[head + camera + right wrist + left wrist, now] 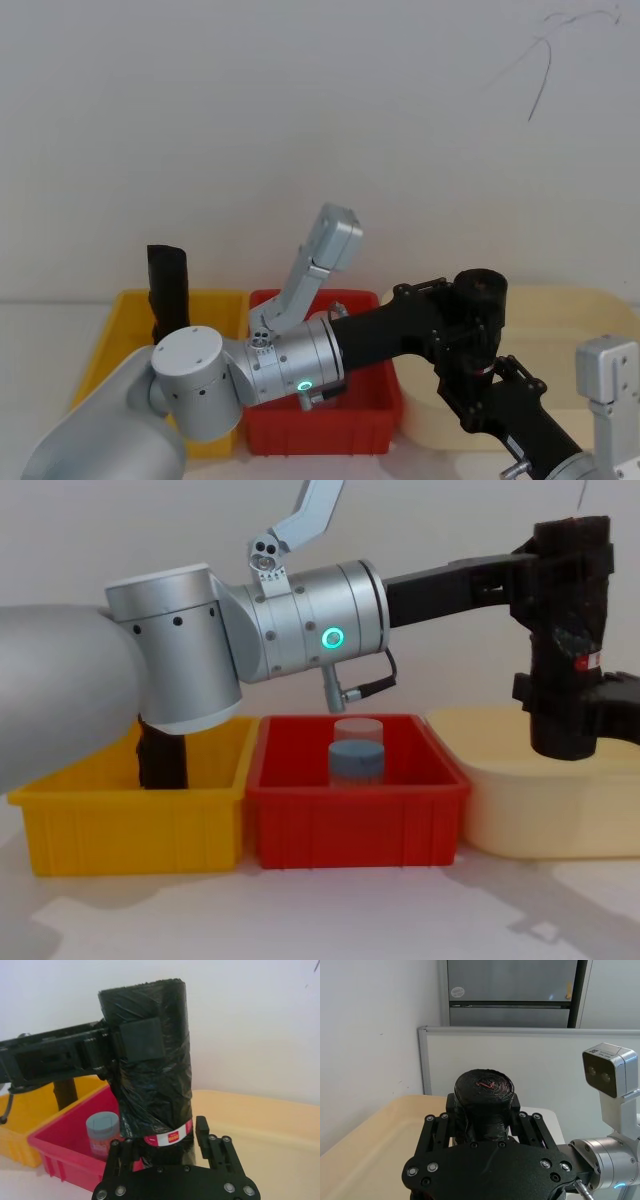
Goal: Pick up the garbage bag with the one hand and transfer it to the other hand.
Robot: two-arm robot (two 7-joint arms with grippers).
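Mid-air handover. The garbage bag (pixel 566 630) hangs upright above the cream tray (pixel 500 810), with the left claw (pixel 482 1112) clenched on its upper part. The right claw (pixel 160 1147) sits at the labelled lower end; whether it grips cannot be told. Advisably, the right hold is made firm before the left claw releases and draws away sideways without tilting the roll.

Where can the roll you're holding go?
The cream tray under the roll, held by the left gripper, right gripper beside it, is bare. The red bin has room around its jars. The yellow bin has room beside another roll.
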